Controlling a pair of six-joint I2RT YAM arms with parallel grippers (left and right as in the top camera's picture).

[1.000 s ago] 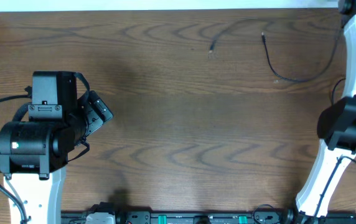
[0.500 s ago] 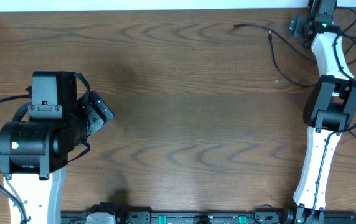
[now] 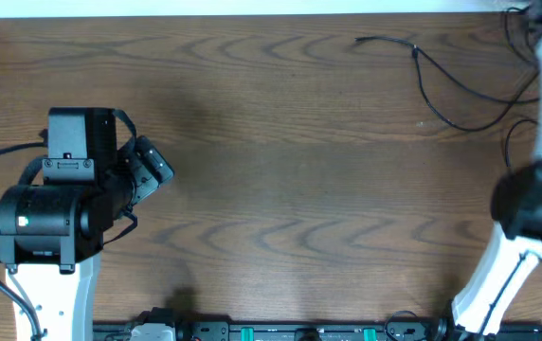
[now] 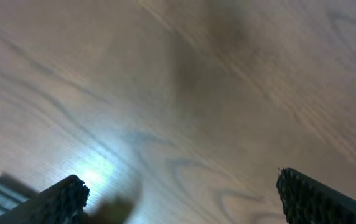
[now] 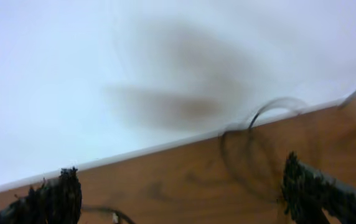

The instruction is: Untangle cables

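Observation:
A thin black cable lies at the far right of the table. One plug end points left, and the cord sags toward me before running off right. In the right wrist view it shows as a blurred loop, with a short stretch low on the left. My right gripper stands open near the table's far edge with nothing between its fingers. My left gripper rests at the left, far from the cable. It is open over bare wood.
The white wall rises just past the table's far edge. My right arm runs along the table's right side, blurred by motion. A rail with fittings lines the near edge.
The cable's left plug end has shifted right and toward the far edge. My right arm swung in over the far right corner, then back out toward the right edge. The left arm has stayed still.

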